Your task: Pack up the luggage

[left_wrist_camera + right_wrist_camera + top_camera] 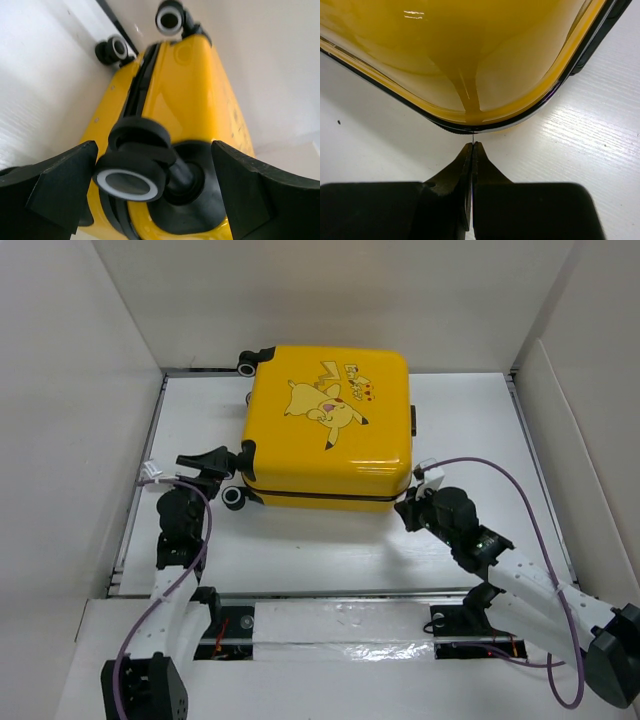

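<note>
The luggage [325, 425] is a closed yellow suitcase with a Pikachu print, lying flat at the back middle of the white table. My left gripper [226, 472] is open at its near-left corner. In the left wrist view the jaws stand wide on either side of a black wheel with a white ring [132, 175], not touching it, with the yellow shell [200, 90] beyond. My right gripper [405, 508] is at the near-right corner. In the right wrist view its tips [472, 145] are shut on a thin dark zipper tab that runs to the zip line of the shell [470, 50].
White walls close in the table on the left, back and right. A black side handle [413, 420] sits on the suitcase's right edge. Another wheel [247, 365] sticks out at the back left. Purple cables [520, 490] loop beside both arms. A metal rail [330, 595] runs along the near edge.
</note>
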Robot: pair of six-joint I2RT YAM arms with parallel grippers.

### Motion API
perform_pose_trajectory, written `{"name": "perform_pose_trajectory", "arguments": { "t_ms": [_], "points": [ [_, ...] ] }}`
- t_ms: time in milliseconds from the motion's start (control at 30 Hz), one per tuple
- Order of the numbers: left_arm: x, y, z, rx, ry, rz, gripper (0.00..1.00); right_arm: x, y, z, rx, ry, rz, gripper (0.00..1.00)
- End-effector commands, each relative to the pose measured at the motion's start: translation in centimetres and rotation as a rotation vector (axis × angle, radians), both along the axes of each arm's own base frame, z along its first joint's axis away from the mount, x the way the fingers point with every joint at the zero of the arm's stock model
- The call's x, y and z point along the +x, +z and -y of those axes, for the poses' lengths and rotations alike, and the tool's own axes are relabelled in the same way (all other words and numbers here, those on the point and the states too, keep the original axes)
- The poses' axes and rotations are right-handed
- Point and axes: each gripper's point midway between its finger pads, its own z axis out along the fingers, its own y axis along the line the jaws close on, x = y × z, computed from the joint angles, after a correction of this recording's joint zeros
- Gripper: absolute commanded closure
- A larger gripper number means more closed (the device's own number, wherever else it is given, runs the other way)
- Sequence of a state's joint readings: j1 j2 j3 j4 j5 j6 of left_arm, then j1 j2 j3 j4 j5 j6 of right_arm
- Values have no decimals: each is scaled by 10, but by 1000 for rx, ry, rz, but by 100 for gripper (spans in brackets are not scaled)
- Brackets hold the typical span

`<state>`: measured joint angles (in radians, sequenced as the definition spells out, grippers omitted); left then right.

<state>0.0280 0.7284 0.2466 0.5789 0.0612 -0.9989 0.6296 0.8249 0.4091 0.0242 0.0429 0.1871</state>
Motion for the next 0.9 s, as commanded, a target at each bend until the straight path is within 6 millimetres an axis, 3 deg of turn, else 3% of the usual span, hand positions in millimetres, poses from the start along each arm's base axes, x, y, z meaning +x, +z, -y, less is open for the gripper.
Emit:
{"name": "perform_pose_trajectory", "arguments": {
  "t_ms": [0,33,133,233,333,367,433,500,533,567,633,700,733,767,800,867],
  "points": [
    [-4,53,-28,-26,139,108,5,15,55,-13,123,16,165,100],
    [-12,59,-34,-33,166,132,5,14,59,-12,131,12,178,100],
    [-22,49,-49,-57,241,120,8,12,59,-10,139,19,186,100],
    [-22,20,-52,-35,259,24,11,11,57,-10,139,25,182,100],
    [-21,-23,-45,-8,214,-92,39,7,58,-16,148,62,183,100],
    [-19,-27,-38,-7,175,-90,63,6,60,-17,153,69,187,100],
    [-19,-59,-32,-13,137,-165,76,6,62,-18,156,75,191,100],
    [-16,-65,-15,-39,46,-160,88,5,63,-18,160,80,195,100],
    [-14,-78,-11,-55,24,-202,90,5,65,-18,163,81,199,100],
    [-11,-69,-4,-62,-16,-155,91,5,65,-19,163,83,196,100],
    [-8,-82,10,-66,-72,-181,91,3,66,-21,170,95,195,100],
    [3,-67,21,-47,-119,-138,90,4,65,-23,174,103,191,100],
    [7,-75,27,-50,-144,-164,90,3,62,-26,169,112,179,100],
    [11,-62,39,-63,-197,-109,87,2,59,-29,167,117,169,100],
    [14,-67,45,-75,-217,-116,86,0,56,-32,161,126,160,100],
    [20,-55,57,-82,-251,-63,84,-3,55,-36,170,131,158,100]
  ]
}}
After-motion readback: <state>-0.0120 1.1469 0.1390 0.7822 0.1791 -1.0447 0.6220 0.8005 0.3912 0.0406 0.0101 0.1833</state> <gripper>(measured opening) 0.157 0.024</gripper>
